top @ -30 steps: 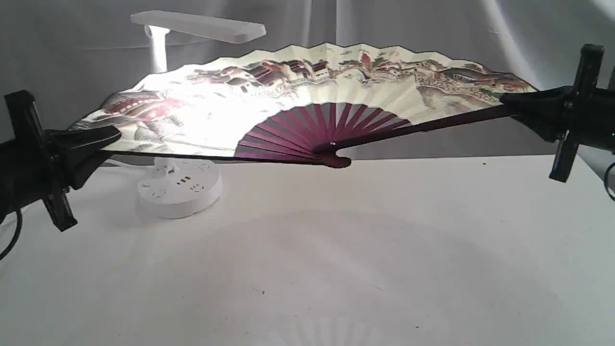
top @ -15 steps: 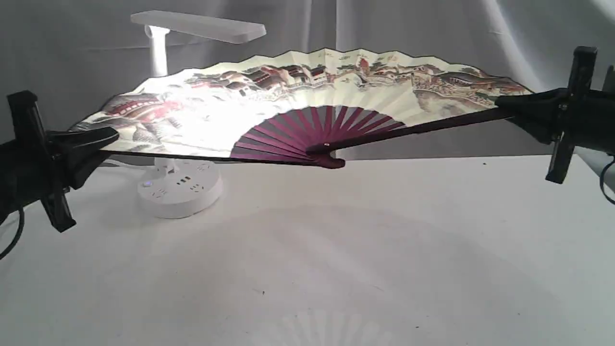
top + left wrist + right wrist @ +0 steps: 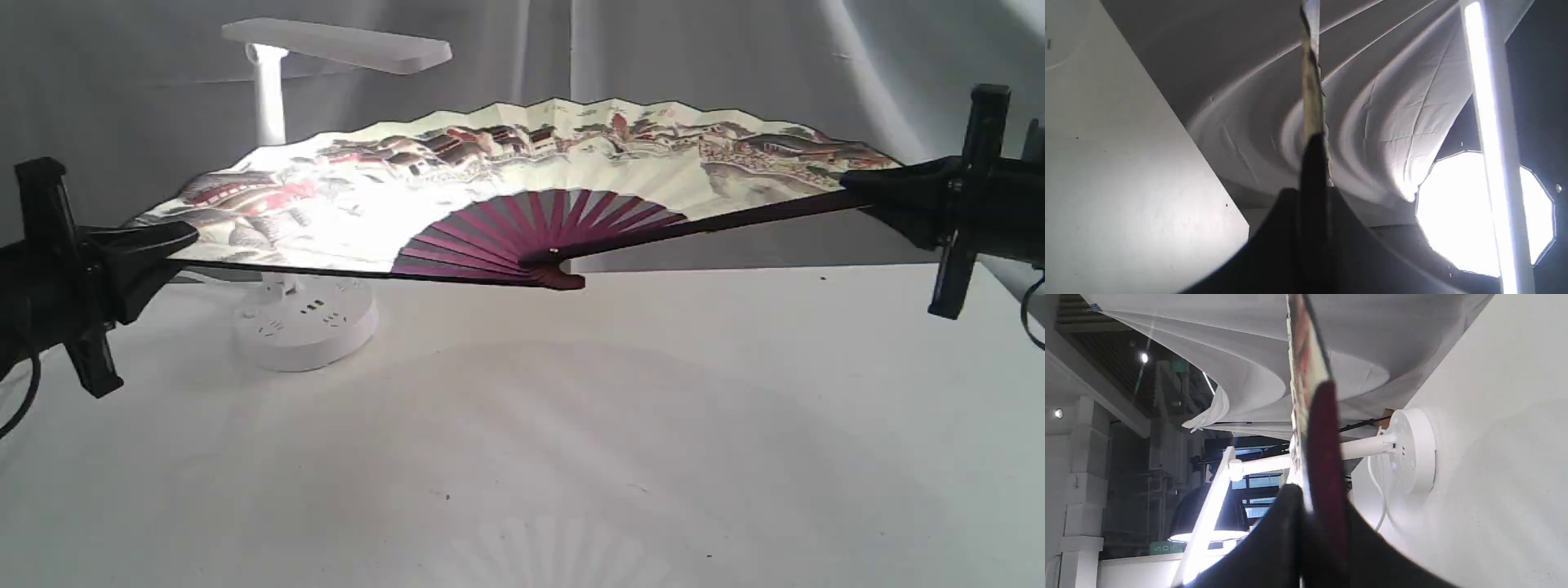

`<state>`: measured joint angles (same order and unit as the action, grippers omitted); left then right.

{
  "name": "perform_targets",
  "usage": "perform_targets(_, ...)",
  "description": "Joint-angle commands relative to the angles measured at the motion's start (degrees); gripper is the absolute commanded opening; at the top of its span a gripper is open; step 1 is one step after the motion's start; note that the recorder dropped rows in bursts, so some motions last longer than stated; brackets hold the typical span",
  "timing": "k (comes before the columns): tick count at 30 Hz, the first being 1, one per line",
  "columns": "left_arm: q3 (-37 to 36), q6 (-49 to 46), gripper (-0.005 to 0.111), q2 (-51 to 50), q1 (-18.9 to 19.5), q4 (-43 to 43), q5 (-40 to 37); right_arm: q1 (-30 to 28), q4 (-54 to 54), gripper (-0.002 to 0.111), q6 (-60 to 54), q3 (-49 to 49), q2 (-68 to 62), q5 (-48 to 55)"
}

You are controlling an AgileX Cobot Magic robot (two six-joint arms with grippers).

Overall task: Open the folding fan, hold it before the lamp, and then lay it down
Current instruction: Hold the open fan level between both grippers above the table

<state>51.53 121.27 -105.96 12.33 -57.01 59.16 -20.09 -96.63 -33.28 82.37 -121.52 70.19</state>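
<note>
Now the folding fan (image 3: 522, 163) hangs spread wide across mid-frame, clear above the table (image 3: 571, 425). It partly hides the lamp (image 3: 282, 98) at upper left. Its long axis runs left to right, with the right end slightly higher. The left gripper (image 3: 188, 238) pinches one guard and the right gripper (image 3: 851, 184) pinches the other, so I judge both arms must lower together.

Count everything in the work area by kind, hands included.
Fan: 1, the fan, spread open and off the table
Lamp: 1, the lamp, lit, behind the fan
Hands: 2, left hand and right hand, each shut on one end of the fan
Total: 4
</note>
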Motion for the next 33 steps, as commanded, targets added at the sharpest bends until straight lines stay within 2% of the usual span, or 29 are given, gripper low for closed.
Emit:
perform_targets(1, 0.0, 1.3, 0.000, 0.6, 1.4, 5.5, -6.1, -1.8, -3.3, 0.000, -0.5, 0.4, 0.0, -5.1)
perform_targets(9, 0.0, 1.3, 0.000, 0.6, 1.4, 4.6, -5.9, -1.8, -3.3, 0.000, -1.6, 0.4, 0.0, -5.3)
perform_targets(20, 0.0, 1.3, 0.000, 0.6, 1.4, -4.3, -5.5, -1.8, -3.3, 0.000, -5.1, -0.3, 0.0, -0.2)
perform_targets(26, 0.0, 1.3, 0.000, 0.6, 1.4, -9.3, -0.4, -1.8, -3.3, 0.000, -12.4, -4.3, 0.0, -0.2)
perform_targets(29, 0.0, 1.3, 0.000, 0.6, 1.4, -9.6, 2.5, -1.8, -3.3, 0.000, -12.6, -5.4, 0.0, -0.2)
perform_targets(33, 0.0, 1.3, 0.000, 0.6, 1.4, -9.4, 2.7, -1.8, -3.3, 0.000, -9.7, -5.4, 0.1, -0.2)
